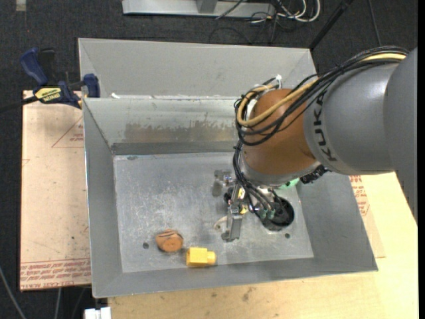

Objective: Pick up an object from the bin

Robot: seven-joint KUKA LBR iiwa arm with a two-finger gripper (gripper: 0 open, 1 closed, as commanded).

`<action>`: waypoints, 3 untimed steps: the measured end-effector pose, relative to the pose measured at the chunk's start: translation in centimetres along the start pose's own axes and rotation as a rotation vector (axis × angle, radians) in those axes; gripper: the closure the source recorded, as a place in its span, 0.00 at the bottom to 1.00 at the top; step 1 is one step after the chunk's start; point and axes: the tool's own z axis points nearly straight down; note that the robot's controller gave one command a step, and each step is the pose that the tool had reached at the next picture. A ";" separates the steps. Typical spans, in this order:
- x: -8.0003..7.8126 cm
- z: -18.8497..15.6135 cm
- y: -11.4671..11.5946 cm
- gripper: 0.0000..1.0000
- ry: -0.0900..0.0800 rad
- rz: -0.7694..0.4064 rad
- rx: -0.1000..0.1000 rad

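My gripper (230, 230) hangs low over the bin floor, right of the middle, its metal fingers pointing down at the bare floor. Nothing shows between the fingers. A small yellow block (200, 257) lies near the bin's front edge, a little to the left of and below the gripper. A round brown disc (170, 241) rests on the floor further left, close beside the yellow block.
The arm with its orange cover and cables reaches in from the right and hides the bin's right middle. A dark round thing (279, 215) lies on the floor under the wrist, partly hidden. The bin's sloped walls rise on all sides.
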 end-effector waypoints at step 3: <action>-2.2 3.8 -7.2 0.00 -0.008 -0.185 0.000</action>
